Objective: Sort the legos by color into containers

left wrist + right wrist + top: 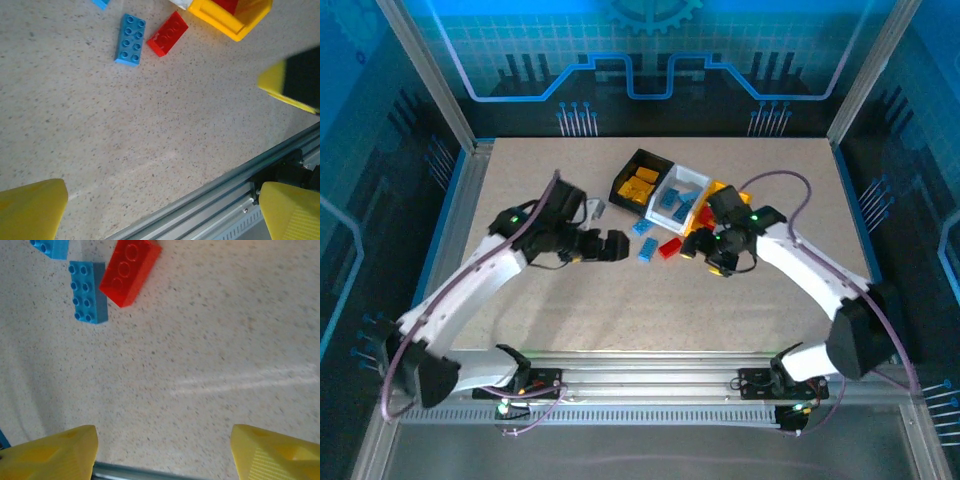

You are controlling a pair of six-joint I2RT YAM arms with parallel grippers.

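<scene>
The red lego [130,271] lies clear ahead of the gaping right gripper [164,436].

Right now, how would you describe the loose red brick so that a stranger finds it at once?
Find the row of bins at the far middle of the table: black bin, white bin, yellow bin. On the bare tabletop just in front of the yellow bin lies the red brick. The loose bricks beside it are blue; it alone is red.
</scene>
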